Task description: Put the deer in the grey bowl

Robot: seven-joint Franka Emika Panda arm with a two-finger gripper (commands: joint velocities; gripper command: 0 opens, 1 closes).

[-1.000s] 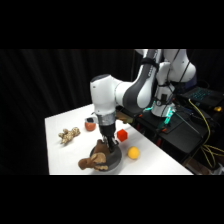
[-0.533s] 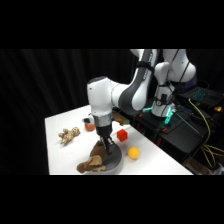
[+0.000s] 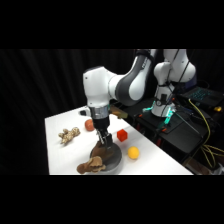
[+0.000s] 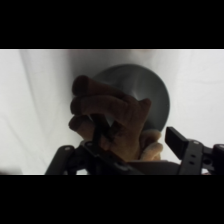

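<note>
We read the gripper (image 4: 137, 142) spread wide; deer (image 3: 93, 163) overhangs the bowl (image 3: 114, 159) at 9 o'clock, probably liable to flop out.

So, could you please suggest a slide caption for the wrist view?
Open claw above the brown deer, which lies partly over the grey bowl.

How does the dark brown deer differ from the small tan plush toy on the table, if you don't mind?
The deer is dark brown; the tan plush toy is pale. The deer is larger. The deer lies draped across the grey bowl beneath the gripper; the tan toy lies alone on the table. Both are soft plush animals.
</note>
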